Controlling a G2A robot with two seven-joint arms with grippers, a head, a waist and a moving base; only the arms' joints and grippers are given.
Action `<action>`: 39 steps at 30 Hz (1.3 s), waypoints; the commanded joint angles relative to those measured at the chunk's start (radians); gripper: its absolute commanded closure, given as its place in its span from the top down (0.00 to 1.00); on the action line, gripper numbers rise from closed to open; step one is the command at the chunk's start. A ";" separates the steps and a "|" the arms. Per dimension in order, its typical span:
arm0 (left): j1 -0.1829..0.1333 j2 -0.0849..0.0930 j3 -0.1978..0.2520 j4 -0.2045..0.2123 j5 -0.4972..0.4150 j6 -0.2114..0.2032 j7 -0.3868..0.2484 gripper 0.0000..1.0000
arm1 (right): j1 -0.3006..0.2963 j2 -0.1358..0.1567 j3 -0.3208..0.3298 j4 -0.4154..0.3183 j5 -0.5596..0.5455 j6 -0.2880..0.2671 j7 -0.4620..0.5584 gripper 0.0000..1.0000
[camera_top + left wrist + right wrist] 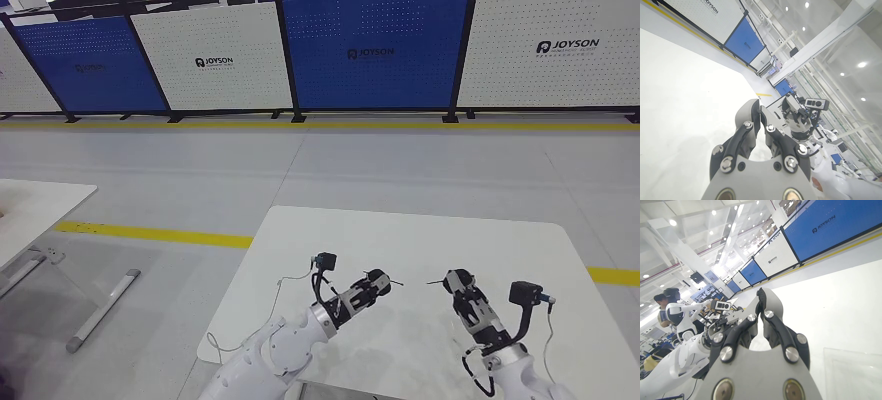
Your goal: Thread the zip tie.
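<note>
White tabletop [400,230], rounded corners, fills the mid scene. Grey floor lies all round it. Far back runs a row of blue & white partition panels [375,50]. A yellow floor line [150,233] runs left to right and shows on both sides of the tabletop. A second white table [35,200] sits well off to the left. A clear plastic tray [848,366] lies flat on the tabletop near the right arm.

Both arms come in from the near edge, over the near half of the tabletop, w/ tips turned toward each other. The left hand [380,280] [759,108] is left of centre, its fingers pressed together along the ribbed pads [755,115]. The right hand [452,280] [761,298] is right of centre, also pressed together pad to pad. The two hands are near each other but apart.

The zip tie [396,283] shows as a thin dark strip pinched in the left hand. It juts from the tip toward the right hand. In the left wrist view a small dark nub sits at the pad seam. A second dark strip [433,283] sticks out of the right hand's tip, pointing left. The two strip ends are roughly in line w/ a bare gap between them. Can't tell if they're one tie or two pieces.
</note>
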 commanded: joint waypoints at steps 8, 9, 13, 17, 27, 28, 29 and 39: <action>0.009 0.002 0.005 -0.026 -0.024 0.000 0.012 0.00 | -0.013 -0.001 0.006 0.010 -0.011 -0.024 -0.016 0.00; 0.009 0.002 0.005 -0.026 -0.024 0.000 0.012 0.00 | -0.013 -0.001 0.006 0.010 -0.011 -0.024 -0.016 0.00; 0.009 0.002 0.005 -0.026 -0.024 0.000 0.012 0.00 | -0.013 -0.001 0.006 0.010 -0.011 -0.024 -0.016 0.00; 0.009 0.002 0.005 -0.026 -0.024 0.000 0.012 0.00 | -0.019 -0.006 -0.001 0.010 -0.020 -0.038 -0.058 0.00; 0.009 0.002 0.005 -0.026 -0.024 0.000 0.012 0.00 | 0.021 -0.045 -0.110 0.136 -0.162 -0.035 -0.300 0.00; 0.009 0.002 0.005 -0.026 -0.024 0.000 0.012 0.00 | 0.021 -0.045 -0.110 0.136 -0.162 -0.035 -0.300 0.00; 0.009 0.002 0.005 -0.026 -0.024 0.000 0.012 0.00 | 0.021 -0.045 -0.110 0.136 -0.162 -0.035 -0.300 0.00; 0.009 0.002 0.005 -0.026 -0.024 0.000 0.012 0.00 | 0.021 -0.045 -0.110 0.136 -0.162 -0.035 -0.300 0.00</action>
